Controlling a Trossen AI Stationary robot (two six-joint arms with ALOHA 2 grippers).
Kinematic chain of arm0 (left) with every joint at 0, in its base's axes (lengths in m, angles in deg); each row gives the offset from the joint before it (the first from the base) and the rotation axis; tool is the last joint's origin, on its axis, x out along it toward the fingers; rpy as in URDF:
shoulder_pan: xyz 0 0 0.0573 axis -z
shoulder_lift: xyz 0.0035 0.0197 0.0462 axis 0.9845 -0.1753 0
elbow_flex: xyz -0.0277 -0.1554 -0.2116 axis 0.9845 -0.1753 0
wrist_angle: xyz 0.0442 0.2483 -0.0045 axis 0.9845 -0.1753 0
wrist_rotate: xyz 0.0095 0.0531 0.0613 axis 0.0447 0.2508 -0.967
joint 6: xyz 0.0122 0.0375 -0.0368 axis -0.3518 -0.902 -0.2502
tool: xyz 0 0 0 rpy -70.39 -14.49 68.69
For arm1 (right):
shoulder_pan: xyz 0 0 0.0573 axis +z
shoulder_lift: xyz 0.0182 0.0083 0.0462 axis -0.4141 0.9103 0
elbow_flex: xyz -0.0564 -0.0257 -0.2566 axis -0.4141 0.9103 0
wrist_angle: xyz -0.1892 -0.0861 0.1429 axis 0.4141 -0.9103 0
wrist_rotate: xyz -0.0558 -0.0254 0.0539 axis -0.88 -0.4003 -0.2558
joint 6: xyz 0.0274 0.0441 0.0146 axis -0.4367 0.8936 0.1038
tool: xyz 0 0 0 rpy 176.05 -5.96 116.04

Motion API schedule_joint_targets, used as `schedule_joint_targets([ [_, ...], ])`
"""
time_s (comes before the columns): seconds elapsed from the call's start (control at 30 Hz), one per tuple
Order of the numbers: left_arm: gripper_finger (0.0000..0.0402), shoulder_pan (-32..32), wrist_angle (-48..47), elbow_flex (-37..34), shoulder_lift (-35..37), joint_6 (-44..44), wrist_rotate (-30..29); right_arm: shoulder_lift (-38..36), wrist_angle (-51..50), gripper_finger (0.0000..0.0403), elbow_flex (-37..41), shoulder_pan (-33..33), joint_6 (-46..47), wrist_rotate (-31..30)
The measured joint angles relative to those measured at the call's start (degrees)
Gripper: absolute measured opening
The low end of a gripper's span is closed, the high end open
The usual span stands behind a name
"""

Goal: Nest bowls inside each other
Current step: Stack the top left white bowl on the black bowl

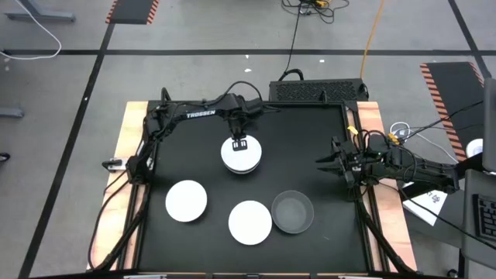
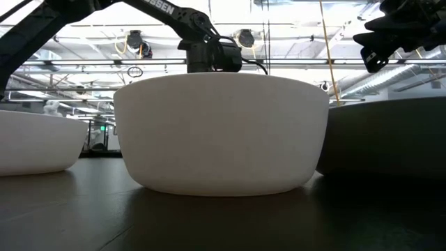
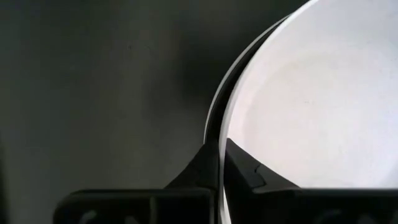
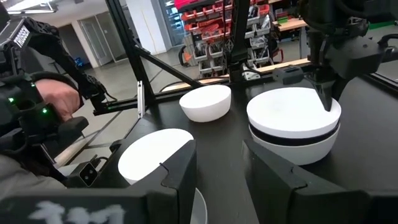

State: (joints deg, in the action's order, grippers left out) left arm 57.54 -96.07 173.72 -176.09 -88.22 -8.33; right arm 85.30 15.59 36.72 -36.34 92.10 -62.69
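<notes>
Finding: the left tool [image 1: 239, 145] stands directly over the nested stack [image 1: 239, 156] at the middle of the black worktop [image 1: 325, 139], on the stack's far rim. The left wrist view shows its two fingers [image 3: 211, 163] drawn close together with the rim of the top white bowl [image 3: 311, 93] pinched between them, one finger inside the bowl and one outside. The right wrist view shows this stack as a white bowl seated over a dark band and a white bowl beneath; the top bowl appears fully seated.

The left arm reaches in from the far left corner, its forearm running along the far edge and its wrist turned straight down.

Loose bowls lie toward the near edge: a white bowl [image 1: 186, 201] near left, a second white bowl [image 1: 249, 221] near centre, and a grey bowl [image 1: 292, 211] touching or just beside it to the right. All sit upright, mouths up. Being round, none has a long axis to align to.

The right tool [image 1: 322, 162] waits at the worktop's right edge, pointing inward, its fingers held wide apart and empty. It lies nearer the grey bowl; the left tool lies nearer the near-left white bowl.

Judgement: the next fetch runs from the stack toward the near edge.
</notes>
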Motion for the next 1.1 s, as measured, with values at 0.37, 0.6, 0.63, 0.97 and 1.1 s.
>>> schedule_joint_targets([
  [0.37,0.0048,1.0,-0.1,0.0,0.0,-0.7,-1.1,0.0,0.0,0.0121,0.0,0.0,0.0,0.0],
  [0.6,0.0147,1.6,-0.2,0.0,0.0,-1.5,-0.6,0.0,-0.1,0.0121,0.0,0.0,0.0,0.0],
  [0.63,0.0162,1.7,-0.2,0.1,0.0,-1.6,-0.7,0.0,-0.1,0.0121,0.0,0.0,0.0,0.0],
  [0.97,0.0283,2.3,-0.9,5.2,-0.1,-1.4,0.6,0.0,-0.1,0.0121,0.0,0.0,0.0,0.0],
  [1.1,0.0297,2.3,-1.0,5.3,-0.1,-1.4,2.3,0.0,-0.2,0.0121,0.0,0.0,0.0,0.0],
])
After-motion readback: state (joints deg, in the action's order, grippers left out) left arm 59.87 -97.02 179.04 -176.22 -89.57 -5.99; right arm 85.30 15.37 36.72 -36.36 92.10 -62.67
